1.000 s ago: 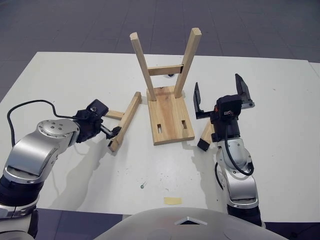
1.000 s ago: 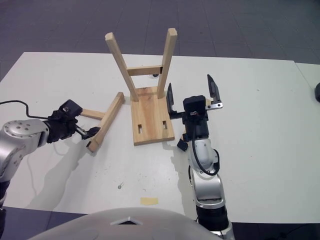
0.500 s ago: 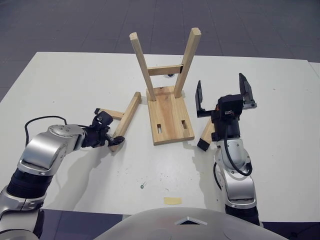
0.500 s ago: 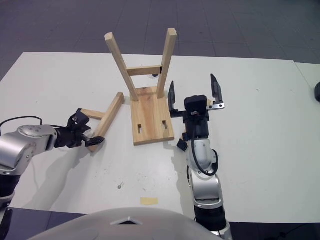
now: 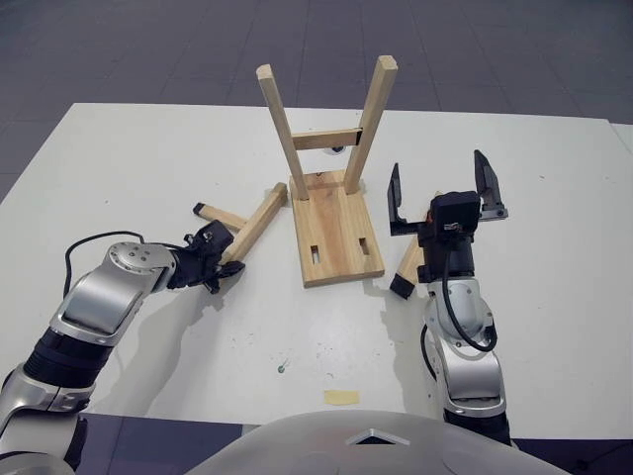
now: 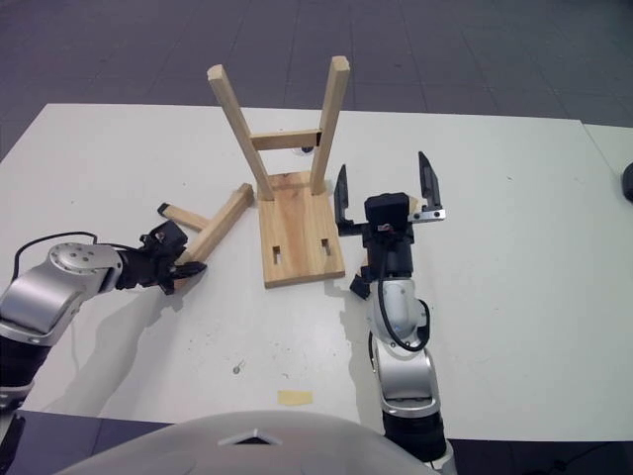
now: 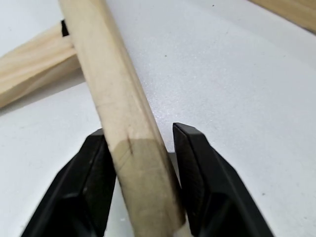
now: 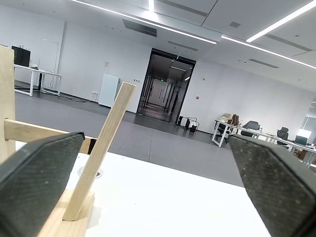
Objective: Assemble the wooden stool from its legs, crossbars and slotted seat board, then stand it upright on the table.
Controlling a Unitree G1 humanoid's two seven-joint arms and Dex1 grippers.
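Half built. Seat board (image 5: 334, 230) lies mid-table (image 5: 119, 158), with one leg pair with crossbar (image 5: 326, 139) standing in its far slots; the near slots are unfilled. Left gripper (image 5: 223, 269) is clamped on the second leg frame (image 5: 252, 223), which lies toward the left edge. Right gripper (image 5: 442, 188) is splayed wide, holding nothing. Stool not yet stood upright.

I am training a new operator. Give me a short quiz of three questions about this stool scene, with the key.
1. True or false: the right gripper is shut on the crossbar.
2. How many upright legs stand in the seat board?
3. The left gripper grips: A, the loose leg lying on the table; B, the seat board; C, nothing.
Key: 1 false, it is open and empty; 2 two; 3 A.
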